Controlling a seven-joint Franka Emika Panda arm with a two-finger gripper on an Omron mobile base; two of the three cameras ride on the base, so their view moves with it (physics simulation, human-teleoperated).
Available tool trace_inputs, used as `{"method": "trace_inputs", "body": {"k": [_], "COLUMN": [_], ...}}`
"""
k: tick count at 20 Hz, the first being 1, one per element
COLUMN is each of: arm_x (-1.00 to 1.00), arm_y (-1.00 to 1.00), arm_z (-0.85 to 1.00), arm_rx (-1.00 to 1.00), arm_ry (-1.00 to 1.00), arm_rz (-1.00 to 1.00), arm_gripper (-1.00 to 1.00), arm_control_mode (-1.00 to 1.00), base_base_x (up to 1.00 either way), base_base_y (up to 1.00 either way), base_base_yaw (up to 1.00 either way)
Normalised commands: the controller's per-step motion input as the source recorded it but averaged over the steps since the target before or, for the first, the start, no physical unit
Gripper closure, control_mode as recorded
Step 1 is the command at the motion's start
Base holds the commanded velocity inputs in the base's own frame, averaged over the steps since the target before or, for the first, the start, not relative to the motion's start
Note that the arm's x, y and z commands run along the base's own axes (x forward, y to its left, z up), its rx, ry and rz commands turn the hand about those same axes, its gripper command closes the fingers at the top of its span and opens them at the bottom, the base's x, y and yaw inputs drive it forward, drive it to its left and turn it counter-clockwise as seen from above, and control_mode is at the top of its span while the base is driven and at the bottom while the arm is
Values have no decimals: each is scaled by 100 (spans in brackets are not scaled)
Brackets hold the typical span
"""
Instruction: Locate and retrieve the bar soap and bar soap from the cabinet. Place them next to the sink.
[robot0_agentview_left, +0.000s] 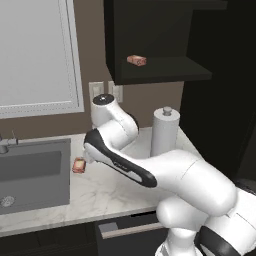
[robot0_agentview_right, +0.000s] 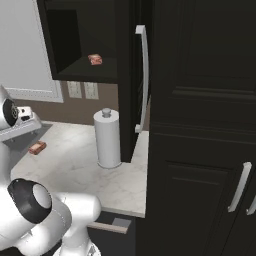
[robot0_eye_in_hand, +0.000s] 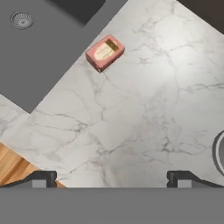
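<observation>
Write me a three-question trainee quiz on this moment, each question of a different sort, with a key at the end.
1. True or false: both bar soaps lie on the counter.
2. Multiple choice: the bar soap on the counter lies A) inside the sink; B) on the marble just beside the sink's edge; C) against the paper-towel roll.
3. Short answer: in the hand view, is the gripper holding anything?

Key
1. False: the other bar soap is on the shelf of the cabinet.
2. B
3. No: its fingertips stand wide apart over bare marble, nothing between them.
</observation>
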Motion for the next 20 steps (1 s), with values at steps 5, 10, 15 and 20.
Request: {"method": "trace_inputs", "body": {"k": [5,10,15,20], "arm_x": [-14,-5,-3,2], "arm_y": [-50,-51,-49,-42], "arm_z": [35,37,8,29], "arm_rx": [17,17,3,1], "arm_ry": [-3,-1,-6,-13], "arm_rz": [-1,-7,-22,-15], "arm_gripper": [-100,-100,-100,-100], "arm_control_mode": [-100,-100,-100,-100], "base_base_x": [0,0,0,0], "base_base_y": [0,0,0,0], "base_base_yaw": [0,0,0,0]}}
